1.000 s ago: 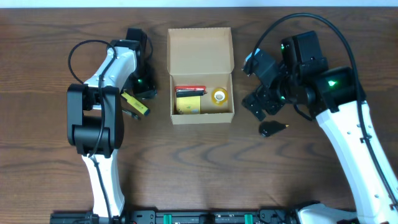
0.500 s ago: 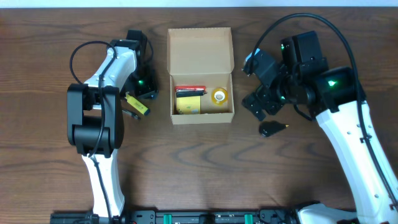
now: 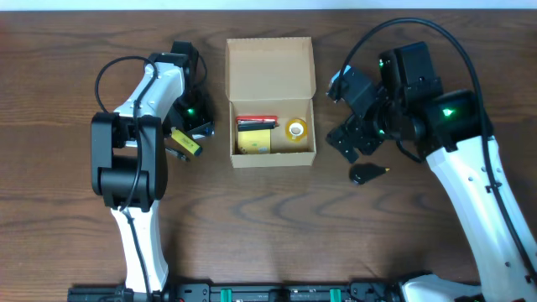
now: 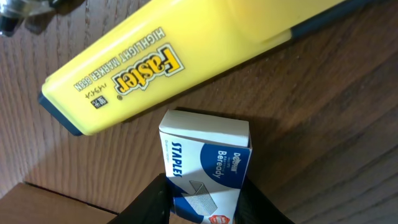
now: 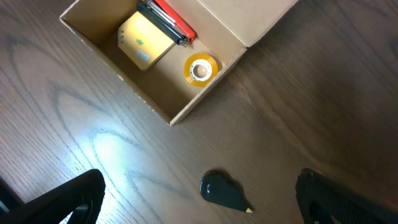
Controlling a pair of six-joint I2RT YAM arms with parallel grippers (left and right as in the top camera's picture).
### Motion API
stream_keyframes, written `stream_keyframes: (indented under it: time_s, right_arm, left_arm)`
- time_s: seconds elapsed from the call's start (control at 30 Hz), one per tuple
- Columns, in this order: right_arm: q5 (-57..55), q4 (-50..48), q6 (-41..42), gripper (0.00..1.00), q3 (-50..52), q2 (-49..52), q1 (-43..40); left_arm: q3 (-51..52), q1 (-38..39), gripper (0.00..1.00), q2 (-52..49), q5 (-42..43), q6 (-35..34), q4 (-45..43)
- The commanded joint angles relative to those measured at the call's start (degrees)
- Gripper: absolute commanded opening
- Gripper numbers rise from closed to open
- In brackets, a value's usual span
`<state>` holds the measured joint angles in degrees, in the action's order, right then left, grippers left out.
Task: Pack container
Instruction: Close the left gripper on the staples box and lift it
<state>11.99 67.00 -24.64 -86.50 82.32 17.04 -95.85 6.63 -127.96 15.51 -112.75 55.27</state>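
Currently at the far middle of the dark wooden table [image 3: 67, 218]: small rectangular tan cardboard container [image 3: 272, 159], upright, with its flap lid [image 3: 270, 65] folded open toward the far edge. Holds a yellow square pad [image 3: 254, 141] at its left, a flat red-and-black item [image 3: 256, 122] just behind the pad, and a small yellow tape roll [image 3: 295, 128] at its right.

Left gripper [image 3: 198, 129]: just left of the container, low over the table. Closes narrowly on a small white-and-blue cardboard staples box [image 4: 205, 165], with black fingers [image 4: 152, 202] pressed against both its sides. Just beside that box: a yellow plastic highlighter [image 4: 168, 62] marked "Faster", dark at the ends. Cannot tell whether the two touch.

Right gripper [image 3: 354, 143]: right of the container and apart from it, spread wide, holding nothing. Hovers above a small black teardrop-shaped item [image 5: 222, 191] with a yellow tip. Item flat on the table, near the container's front right corner, not touching it.
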Motion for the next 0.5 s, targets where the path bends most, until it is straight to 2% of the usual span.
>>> stream_keyframes:
  time_s: [0.0, 0.2, 0.47]
  right_arm:
    - [0.22, 0.04, 0.39, 0.99, 0.07, -0.98, -0.35]
    - [0.22, 0.04, 0.39, 0.99, 0.07, -0.98, -0.35]
    - [0.22, 0.04, 0.37, 0.99, 0.07, -0.98, -0.35]
  left_arm:
    - [-0.96, 0.09, 0.29, -2.54, -0.02, -1.7, 0.31]
    - [-3.28, 0.09, 0.26, -2.54, -1.46, -1.99, 1.62]
    - [-8.48, 0.2, 0.25, -2.54, -3.69, -0.74, 7.93]
